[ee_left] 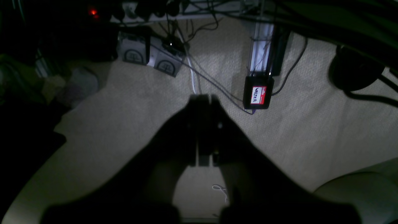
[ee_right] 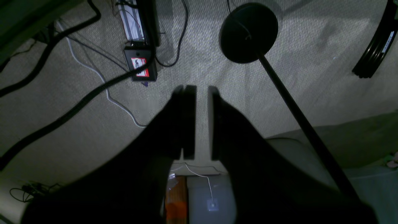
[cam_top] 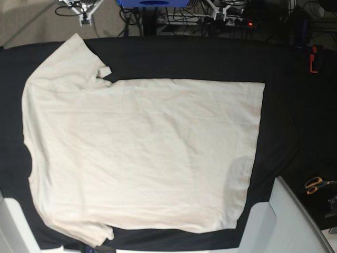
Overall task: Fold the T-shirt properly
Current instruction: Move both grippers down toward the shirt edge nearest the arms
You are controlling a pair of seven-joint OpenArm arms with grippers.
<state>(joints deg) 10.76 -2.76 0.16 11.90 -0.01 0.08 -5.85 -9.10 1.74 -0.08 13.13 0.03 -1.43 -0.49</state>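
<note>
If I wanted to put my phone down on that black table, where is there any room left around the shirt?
The T-shirt covers most of the black table cloth. The widest bare patch lies between the shirt's hem and the table's right edge, above the orange-handled scissors. A narrower strip runs along the far edge, beside the sleeve. The left and near edges are crowded.

A red-and-white name sticker [ee_left: 259,95] on a black box [ee_left: 257,92], right of center, read "WALTER" handwritten.

Black-clothed table [cam_top: 284,95] under a spread, flat cream T-shirt [cam_top: 142,153], orange-handled scissors [cam_top: 316,184] near its right edge
</note>
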